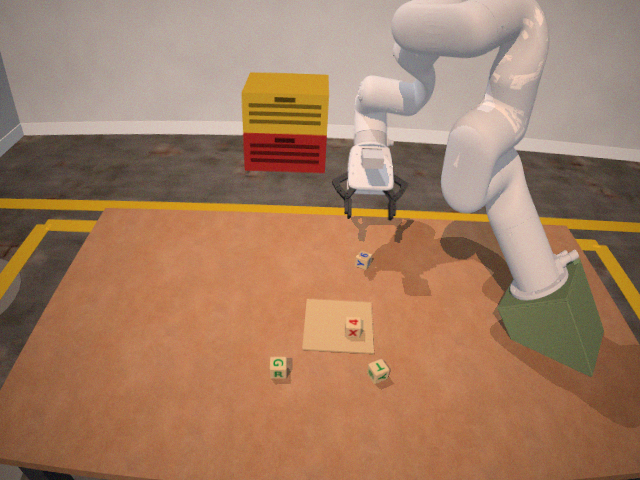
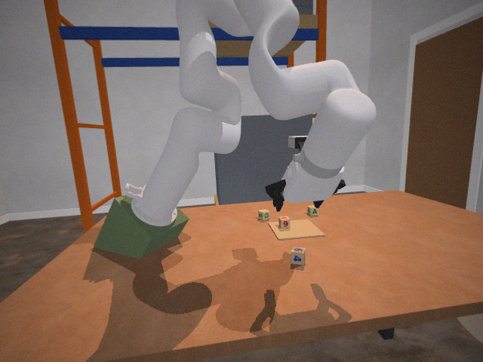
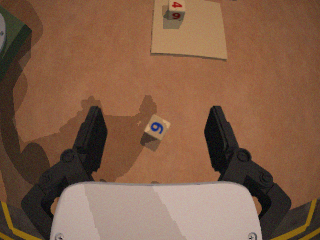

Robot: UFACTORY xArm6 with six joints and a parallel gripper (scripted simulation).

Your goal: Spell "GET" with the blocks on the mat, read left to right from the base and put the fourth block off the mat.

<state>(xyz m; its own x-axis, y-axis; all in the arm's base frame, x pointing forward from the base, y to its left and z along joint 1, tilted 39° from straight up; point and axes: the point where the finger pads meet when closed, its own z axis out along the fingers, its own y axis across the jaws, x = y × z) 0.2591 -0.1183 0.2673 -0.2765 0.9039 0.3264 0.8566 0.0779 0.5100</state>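
Note:
My gripper (image 1: 370, 214) is open and empty, hanging high over the far part of the table. In the wrist view the fingers frame a blue-lettered block (image 3: 156, 128) far below, with "6" on its top face. That block (image 1: 363, 259) lies off the mat, beyond its far edge. The tan mat (image 1: 338, 325) lies flat and carries a red-lettered block (image 1: 353, 327) with "4" on top. A green block with "G" on top (image 1: 278, 367) lies off the mat at its near left. A tilted green block with "T" on top (image 1: 378, 370) lies off its near right. No "E" face shows.
The arm's green base (image 1: 553, 322) stands at the table's right side. A yellow and red cabinet (image 1: 285, 121) stands on the floor behind the table. An orange and blue rack (image 2: 78, 117) stands behind the base in the exterior view.

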